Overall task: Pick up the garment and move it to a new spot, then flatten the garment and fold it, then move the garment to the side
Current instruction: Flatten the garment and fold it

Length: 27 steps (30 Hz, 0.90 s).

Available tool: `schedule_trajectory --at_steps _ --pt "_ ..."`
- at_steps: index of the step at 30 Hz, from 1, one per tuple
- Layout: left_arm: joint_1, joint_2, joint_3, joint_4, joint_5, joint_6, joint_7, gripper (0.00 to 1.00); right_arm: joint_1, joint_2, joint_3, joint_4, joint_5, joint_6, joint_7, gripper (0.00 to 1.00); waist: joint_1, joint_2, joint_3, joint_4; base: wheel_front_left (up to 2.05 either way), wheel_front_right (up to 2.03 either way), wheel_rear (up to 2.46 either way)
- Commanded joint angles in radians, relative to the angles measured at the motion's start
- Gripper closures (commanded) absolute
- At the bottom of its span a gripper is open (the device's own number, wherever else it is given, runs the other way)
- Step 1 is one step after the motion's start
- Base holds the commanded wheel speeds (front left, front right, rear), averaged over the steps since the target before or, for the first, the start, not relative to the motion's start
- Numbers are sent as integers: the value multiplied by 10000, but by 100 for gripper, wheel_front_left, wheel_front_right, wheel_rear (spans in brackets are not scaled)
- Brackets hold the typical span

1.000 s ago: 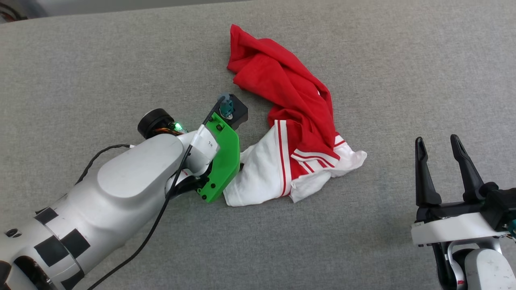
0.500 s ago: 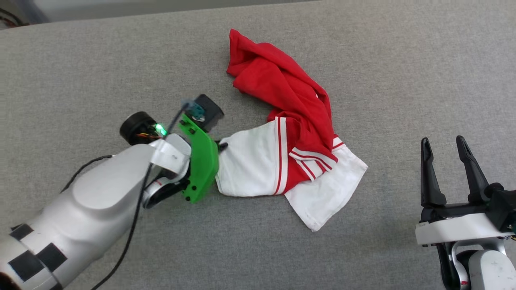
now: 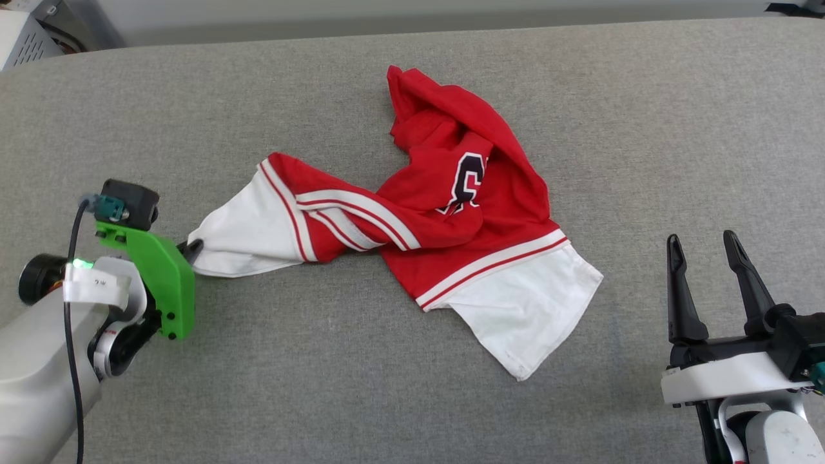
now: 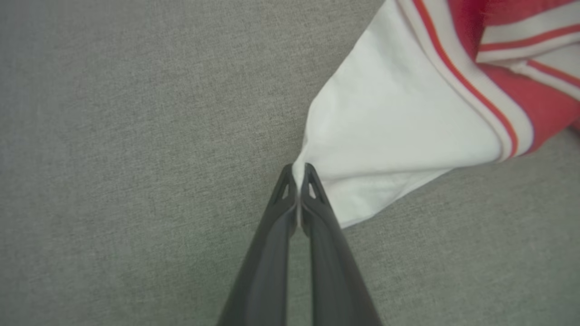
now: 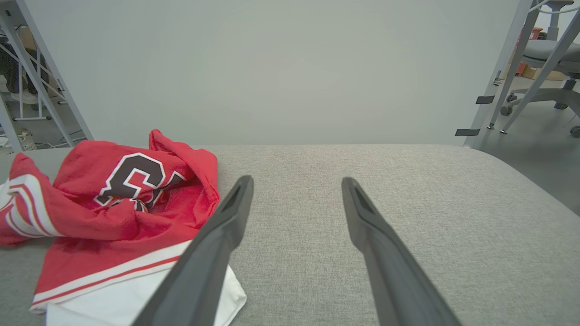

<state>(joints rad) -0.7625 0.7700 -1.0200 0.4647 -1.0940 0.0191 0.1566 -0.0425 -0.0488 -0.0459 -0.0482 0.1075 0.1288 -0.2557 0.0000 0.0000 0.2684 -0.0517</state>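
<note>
Left tool clamped on the garment, which lay on the counter.
Head view: the garment lay rumpled mid-counter, with its white sleeve stretched toward the left tool. That tool pinched the cuff corner, probably so a pull would shift and open the cloth. The right tool stood fingers apart and empty, well clear at the lower right. Left wrist view: both fingers pressed together on the sleeve's corner. Right wrist view: spread fingers pointed over bare counter, with the garment at that view's left, emblem up.
</note>
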Motion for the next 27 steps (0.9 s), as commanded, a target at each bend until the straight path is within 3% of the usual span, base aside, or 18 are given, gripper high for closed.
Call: schedule_trajectory --at_steps 1,5,7,13,14,15,21,27 --pt "293 -32 77 258 -125 82 -171 100 58 -14 -4 34 -55 19 -61 0 0 0 -2 -26 0 0 0" --pt "671 -334 5 1087 -211 64 -452 100 159 -14 -35 87 -102 19 -61 0 0 0 -97 -29 0 0 0" --pt "724 -562 51 1401 -131 77 -936 0 224 -14 -72 91 -144 19 -61 0 0 0 -223 18 0 0 0" --pt "734 -919 399 1558 474 583 -3205 0 108 -174 -145 -186 -442 19 -61 0 0 0 -723 235 0 0 0" --pt "762 -946 471 1450 666 801 -3627 0 34 -279 -167 -272 -475 19 -61 0 0 0 -805 281 0 0 0" --pt "1049 -1017 813 841 1218 1521 -4117 0 -255 -730 -202 -485 -546 19 -61 0 0 0 -995 436 0 0 0" --pt "2554 -1259 2727 -1751 3219 3209 -4179 0 -1030 -1900 49 -624 -573 19 -61 0 0 0 -1149 714 0 0 0" --pt "4753 -1928 4667 -3580 5267 3862 -4181 0 -1817 -3460 1235 237 99 19 523 0 0 0 -1195 922 0 0 0"
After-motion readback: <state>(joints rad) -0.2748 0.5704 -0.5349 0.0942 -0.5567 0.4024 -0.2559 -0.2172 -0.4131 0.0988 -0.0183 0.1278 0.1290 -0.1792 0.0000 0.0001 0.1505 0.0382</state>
